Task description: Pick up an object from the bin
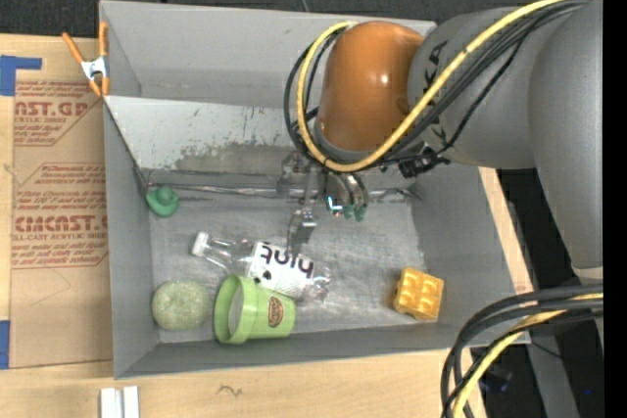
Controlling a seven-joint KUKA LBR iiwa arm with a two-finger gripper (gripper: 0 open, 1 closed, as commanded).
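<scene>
Camera view, item list

- Bin [196, 44]: grey metal, slanted walls, few loose things on its floor
- Arm [529, 83]: grey, comes in from the right, with yellow-and-black cables [460, 73] and an orange cover [367, 88] at the wrist
- Tool [309, 220]: low over the middle of the bin floor, pointing down. Whether it is spread or pressed together cannot be told, and nothing is seen pinched in it
- Clear plastic bottle [263, 261]: white label with dark lettering, lying on its side in the front middle of the floor. It is the nearest thing to the tool, just in front of it and a little left
- Green cup [250, 308]: on its side, mouth to the left, lying against the bottle's front
- Pale green ball [181, 303]: front left corner, just beside the cup
- Yellow studded block [418, 294]: front right, well apart from the rest
- Small green piece [162, 202]: at the left wall, well apart from the tool

Step in hand, as judged: approach, no grasp made yet. The next move likely calls for settling over one thing, probably the bottle, and a spread wide enough for its slippery round body, clear of the cup
</scene>
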